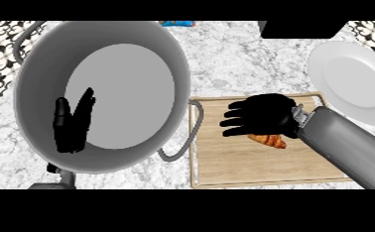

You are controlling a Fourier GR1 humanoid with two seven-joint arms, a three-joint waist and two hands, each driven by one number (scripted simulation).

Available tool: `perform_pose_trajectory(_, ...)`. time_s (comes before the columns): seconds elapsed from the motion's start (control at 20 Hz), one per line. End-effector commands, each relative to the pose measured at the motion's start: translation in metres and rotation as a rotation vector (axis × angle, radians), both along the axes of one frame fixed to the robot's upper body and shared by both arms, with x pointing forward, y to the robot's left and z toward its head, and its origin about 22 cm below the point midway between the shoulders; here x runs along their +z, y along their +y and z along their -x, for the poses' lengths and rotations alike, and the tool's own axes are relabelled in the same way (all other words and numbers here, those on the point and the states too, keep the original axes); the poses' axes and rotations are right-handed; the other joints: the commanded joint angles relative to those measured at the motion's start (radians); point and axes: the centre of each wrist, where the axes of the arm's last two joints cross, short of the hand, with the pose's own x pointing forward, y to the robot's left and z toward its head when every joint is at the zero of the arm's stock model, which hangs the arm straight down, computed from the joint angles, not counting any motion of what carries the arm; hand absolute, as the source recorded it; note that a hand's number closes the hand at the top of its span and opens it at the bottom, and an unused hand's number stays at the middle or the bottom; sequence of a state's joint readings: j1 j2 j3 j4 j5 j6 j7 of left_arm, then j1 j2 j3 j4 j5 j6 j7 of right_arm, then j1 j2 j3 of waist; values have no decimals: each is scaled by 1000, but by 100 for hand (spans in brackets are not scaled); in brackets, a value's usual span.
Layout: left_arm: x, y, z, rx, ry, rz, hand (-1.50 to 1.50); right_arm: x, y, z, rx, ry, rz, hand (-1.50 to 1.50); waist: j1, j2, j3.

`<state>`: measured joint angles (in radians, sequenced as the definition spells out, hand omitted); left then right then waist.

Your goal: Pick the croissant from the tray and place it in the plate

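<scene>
The setting is a kitchen. The work surface is a white-and-grey marble-pattern counter (234, 57). A large grey cooking pot (102, 97) with wire handles occupies the 9 o'clock area. A wooden tray (256, 166) lies at 5 o'clock, and a white plate (344, 82) sits at 3 o'clock.

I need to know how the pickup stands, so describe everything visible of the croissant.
The croissant is small, golden-brown with darker ridges across its crust, and tapers to a point at its right end. It lies on the wooden tray, about in the middle of it. The right hand is over it, hiding its upper left part; only the lower edge and right tip show. Whether the fingers already touch it cannot be told. The plate lies further up and right.
</scene>
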<state>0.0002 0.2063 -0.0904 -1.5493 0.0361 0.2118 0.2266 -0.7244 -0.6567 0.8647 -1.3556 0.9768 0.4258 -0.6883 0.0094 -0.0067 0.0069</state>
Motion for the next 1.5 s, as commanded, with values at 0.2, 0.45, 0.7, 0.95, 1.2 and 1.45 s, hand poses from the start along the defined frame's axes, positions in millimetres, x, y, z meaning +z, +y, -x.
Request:
perform_pose_trajectory(0.2, -6, -6, -4, -1, 51, -30, 0, -19, 7, -4, 15, 41, 66, -150, -3, 8, -7)
perform_pose_trajectory(0.45, -6, -25, 1, -1, 43, -17, 0, -19, 2, -21, 8, 42, 56, -150, 0, 8, -7)
perform_pose_trajectory(0.7, -11, 1, -10, -15, 41, -29, 0, -42, 10, -10, 6, 25, 62, -150, -5, 8, -7)
perform_pose_trajectory(0.95, -5, -19, -26, -19, 35, -17, 0, -54, -3, -17, 0, 17, 80, -150, -7, 9, -7)
perform_pose_trajectory(1.2, -14, -13, -4, -13, 22, -22, 0, -55, -3, -25, 102, -1, 42, 150, 0, 9, -7)
perform_pose_trajectory(1.45, 4, 5, -4, -2, 35, -39, 0, -55, 6, -25, 109, -19, -26, 150, -1, 7, -7)
